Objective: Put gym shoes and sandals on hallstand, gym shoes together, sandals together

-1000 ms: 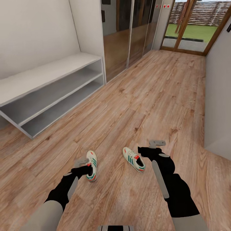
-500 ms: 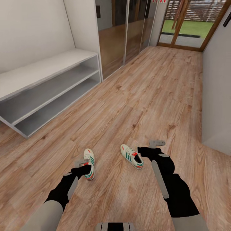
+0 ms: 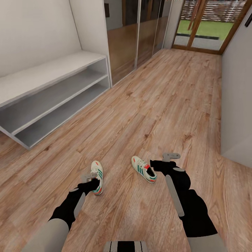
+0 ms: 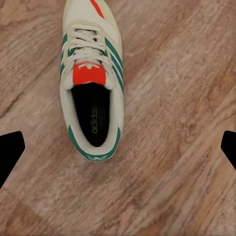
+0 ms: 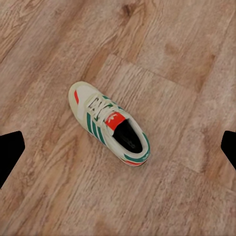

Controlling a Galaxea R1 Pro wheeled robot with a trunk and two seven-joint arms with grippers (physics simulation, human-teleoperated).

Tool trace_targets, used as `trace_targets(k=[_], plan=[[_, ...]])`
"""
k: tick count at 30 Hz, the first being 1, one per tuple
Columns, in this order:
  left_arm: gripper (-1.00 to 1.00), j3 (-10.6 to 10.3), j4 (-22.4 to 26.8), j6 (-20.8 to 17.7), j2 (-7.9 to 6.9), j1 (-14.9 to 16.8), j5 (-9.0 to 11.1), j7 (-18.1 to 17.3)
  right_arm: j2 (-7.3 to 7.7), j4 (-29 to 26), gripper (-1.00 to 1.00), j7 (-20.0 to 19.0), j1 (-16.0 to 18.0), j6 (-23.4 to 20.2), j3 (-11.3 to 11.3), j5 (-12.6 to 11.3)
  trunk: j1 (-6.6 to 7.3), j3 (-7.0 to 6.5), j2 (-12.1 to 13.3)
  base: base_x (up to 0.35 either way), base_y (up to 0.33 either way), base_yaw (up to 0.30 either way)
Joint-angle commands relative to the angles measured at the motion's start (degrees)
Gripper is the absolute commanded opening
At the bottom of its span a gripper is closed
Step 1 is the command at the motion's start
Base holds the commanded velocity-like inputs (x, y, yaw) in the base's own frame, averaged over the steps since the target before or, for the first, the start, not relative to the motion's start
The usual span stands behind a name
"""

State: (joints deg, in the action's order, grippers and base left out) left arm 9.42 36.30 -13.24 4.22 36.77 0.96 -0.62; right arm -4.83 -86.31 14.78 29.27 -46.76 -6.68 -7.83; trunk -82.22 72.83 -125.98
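Note:
Two white gym shoes with teal stripes and red-orange accents lie on the wood-plank corridor floor. The left shoe sits just beyond my left gripper, which hovers open above its heel end. The right shoe lies to the left of my right gripper, also open and held higher over the floor. Neither gripper touches a shoe. The white-grey hallstand stands along the left wall, its tiers bare. The sandals are out of view.
Mirrored wardrobe doors follow the hallstand along the left wall. A glass door to a garden closes the far end. A white wall or cabinet bounds the right side. Open floor stretches between the shoes and the hallstand.
The whole view has shifted a little, so the camera moved: the hallstand and shoes sit slightly further left and up. Both arms keep their pose and both grippers stay open.

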Motion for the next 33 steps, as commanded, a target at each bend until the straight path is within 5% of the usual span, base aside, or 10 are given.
trace_targets(k=[1,8,18,23,33], plan=[[1.00,0.0,0.0,0.0,0.00,0.0,0.0,0.0,0.00,0.0,1.00,0.0,0.0,0.0,0.0,0.0,-0.23,0.27,-0.4,0.000,0.000,0.000],[1.00,0.0,0.0,2.7,0.00,0.1,0.0,0.1,0.00,0.0,1.00,0.0,0.0,0.0,-0.1,0.0,-1.76,2.13,-3.2,0.000,0.000,0.000],[1.00,0.1,0.1,5.0,0.00,0.1,0.0,0.1,0.00,0.0,1.00,0.0,0.0,0.1,-3.7,0.0,-3.96,4.82,-7.2,0.000,0.000,0.000],[1.00,0.1,0.1,7.7,-0.03,0.1,0.0,0.2,0.00,0.0,1.00,0.1,0.0,8.0,-4.4,0.0,-5.06,6.16,-9.2,0.000,0.000,0.000],[1.00,0.9,0.1,8.9,-0.08,0.1,0.0,0.3,0.00,0.0,1.00,0.2,0.0,10.6,-4.5,0.0,-7.25,8.85,-13.3,0.000,0.000,0.000]])
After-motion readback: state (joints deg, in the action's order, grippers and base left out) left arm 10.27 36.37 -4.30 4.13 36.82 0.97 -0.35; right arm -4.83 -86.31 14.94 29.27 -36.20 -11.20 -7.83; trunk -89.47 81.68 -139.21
